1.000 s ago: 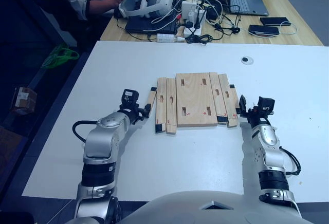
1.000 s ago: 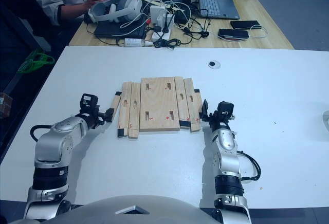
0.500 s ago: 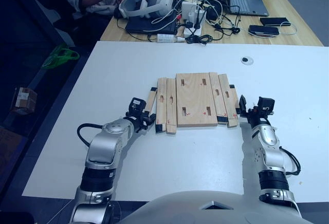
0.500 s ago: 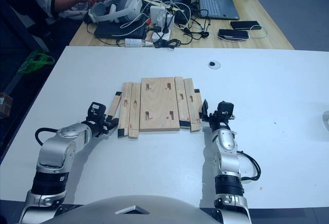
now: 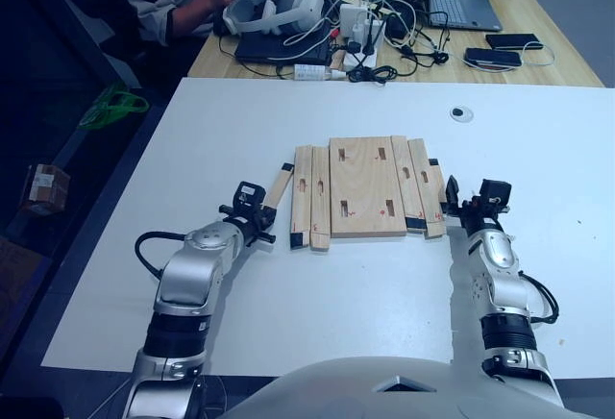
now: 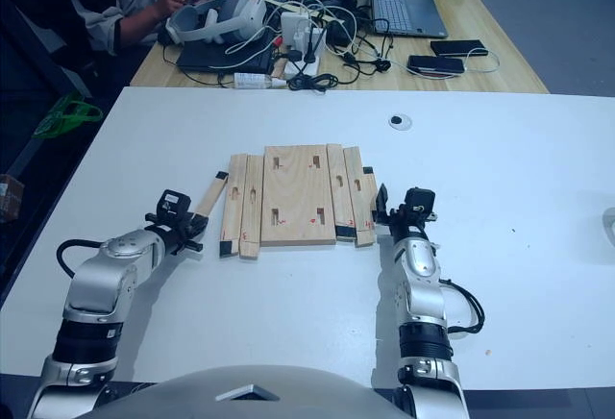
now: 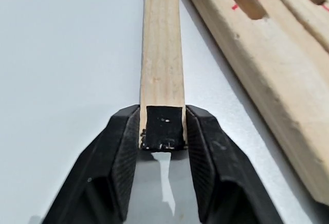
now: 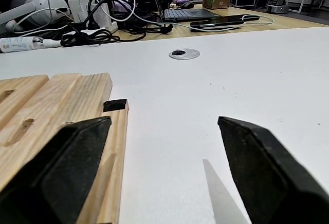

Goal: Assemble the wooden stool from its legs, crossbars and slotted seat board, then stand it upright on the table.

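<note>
Nothing joined yet — pale-wood slotted seat board [image 5: 366,186] and slotted wooden legs [image 5: 320,203] lie flat mid white tabletop [image 5: 365,294]. Left gripper [image 7: 162,126] clamps the black-tipped thin wooden crossbar [image 7: 162,54] at the row's left; right gripper [image 8: 163,131] gapes wide, empty. All assembly and standing-up remain.

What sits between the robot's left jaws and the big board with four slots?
A thin bar, its end clamped by the left gripper, then two slotted legs side by side beside the seat board; the head views show it.
</note>
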### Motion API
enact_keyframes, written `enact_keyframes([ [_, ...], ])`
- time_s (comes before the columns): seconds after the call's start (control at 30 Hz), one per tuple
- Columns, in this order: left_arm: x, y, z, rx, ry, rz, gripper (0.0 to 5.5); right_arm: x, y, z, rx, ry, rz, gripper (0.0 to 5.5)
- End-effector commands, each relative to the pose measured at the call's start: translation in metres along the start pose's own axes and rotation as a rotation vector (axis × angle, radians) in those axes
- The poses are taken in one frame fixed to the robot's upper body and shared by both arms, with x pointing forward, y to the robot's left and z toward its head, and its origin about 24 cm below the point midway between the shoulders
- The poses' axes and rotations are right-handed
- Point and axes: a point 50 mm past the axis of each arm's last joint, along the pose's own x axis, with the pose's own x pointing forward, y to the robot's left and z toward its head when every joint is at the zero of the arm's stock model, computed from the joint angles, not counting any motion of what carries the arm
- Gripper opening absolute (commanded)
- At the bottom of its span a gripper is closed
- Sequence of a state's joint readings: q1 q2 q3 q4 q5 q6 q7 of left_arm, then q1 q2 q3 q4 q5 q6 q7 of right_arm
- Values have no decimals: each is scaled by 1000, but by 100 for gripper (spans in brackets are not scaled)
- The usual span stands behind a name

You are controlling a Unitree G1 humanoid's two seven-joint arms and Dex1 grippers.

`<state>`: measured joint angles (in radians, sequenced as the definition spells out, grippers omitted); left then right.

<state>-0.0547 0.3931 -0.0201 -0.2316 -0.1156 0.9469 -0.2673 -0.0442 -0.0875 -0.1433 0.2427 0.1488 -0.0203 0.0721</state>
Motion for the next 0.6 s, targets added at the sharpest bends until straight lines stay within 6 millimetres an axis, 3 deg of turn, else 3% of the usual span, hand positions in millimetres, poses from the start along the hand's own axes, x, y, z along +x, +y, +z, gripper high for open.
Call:
enact_keyframes([
  [0.03,-6,33,26,-27,-80,118,130,4,-6,7,-8,-21,-24,387],
  [0.2,-22,51,74,-26,-278,113,130,12,-13,16,-54,-51,-24,387],
  [0.3,-35,46,108,-58,-390,10,130,22,-13,40,-124,-120,15,387],
  [0.47,-45,21,143,-41,-410,-180,130,48,18,92,-485,-225,155,387],
  [0.6,-44,-7,172,-16,-419,-322,130,42,64,127,-820,-411,437,387],
])
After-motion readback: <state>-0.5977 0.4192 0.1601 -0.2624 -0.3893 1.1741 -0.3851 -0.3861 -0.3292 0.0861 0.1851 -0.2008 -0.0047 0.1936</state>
